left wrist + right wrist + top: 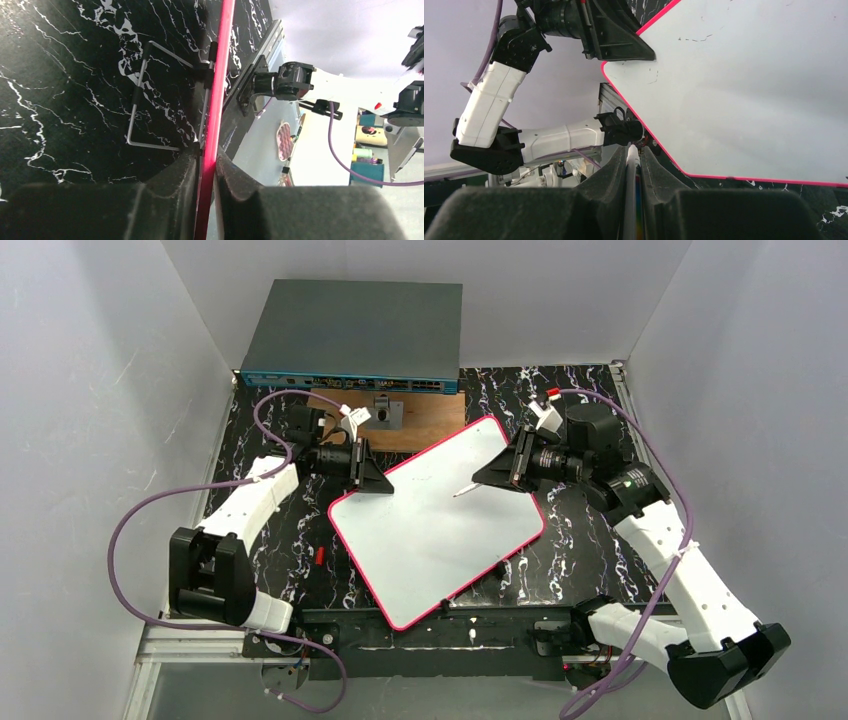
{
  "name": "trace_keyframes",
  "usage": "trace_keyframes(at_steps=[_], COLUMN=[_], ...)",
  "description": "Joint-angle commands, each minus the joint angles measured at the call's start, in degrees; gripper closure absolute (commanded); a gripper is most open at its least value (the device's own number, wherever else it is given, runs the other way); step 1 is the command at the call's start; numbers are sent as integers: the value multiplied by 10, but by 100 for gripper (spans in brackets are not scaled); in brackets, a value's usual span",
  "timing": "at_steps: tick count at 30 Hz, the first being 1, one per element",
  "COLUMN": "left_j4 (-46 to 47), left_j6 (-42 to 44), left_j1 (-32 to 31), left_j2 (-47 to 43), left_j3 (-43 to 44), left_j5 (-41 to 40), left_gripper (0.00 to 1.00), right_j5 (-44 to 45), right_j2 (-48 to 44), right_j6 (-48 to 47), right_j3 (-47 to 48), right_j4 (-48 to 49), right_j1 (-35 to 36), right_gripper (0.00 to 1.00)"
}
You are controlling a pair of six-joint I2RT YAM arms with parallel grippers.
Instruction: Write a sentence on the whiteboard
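L gripper [372, 478] squeezes the pink rim of the whiteboard [440, 530] near its left corner. R gripper [495, 472] pinches a pen [463, 491], w/ the tip clear of the board. The board is held up above mid table [270, 540], its long way running near-left to far-right. It looks thin, light, stiff & slick, so the rim is prob. the best place to hold it.
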Motion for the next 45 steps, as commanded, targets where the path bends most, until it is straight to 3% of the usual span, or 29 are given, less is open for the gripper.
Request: trace_keyframes(at_steps=[1,6,11,20,24,28,32,39,45], left_j4=[-5,-8,-23,-166,-146,-101,-60,-76,-77], left_j6=[-7,-12,10,188,172,159,115,149,186], left_j1=[-23,-42,-49,-102,-109,-144,-152,-164,-174], left_j2=[-10,-10,-10,18,9,-36,-59,-42,-57], left_j3=[6,25,47,115,105,67,43,74,56], left_j5=[21,9,-26,-176,-194,-296,-317,-359,-380], left_gripper=[90,100,100,100,100,100,100,100,100], right_j5=[19,42,44,56,62,84,123,299,300], right_j2=[-1,-17,-27,-48,-56,-68,-109,-46,-26], right_j6=[-3,3,0,-17,-17,-28,-22,-84,-126], right_j3=[-1,-21,-32,-46,-57,-58,-110,-126,-173], right_j4=[52,83,83,74,84,104,194,305,391], right_j1=[20,32,36,36,36,37,45,198,233], right_gripper=[99,99,99,99,99,99,99,99,99])
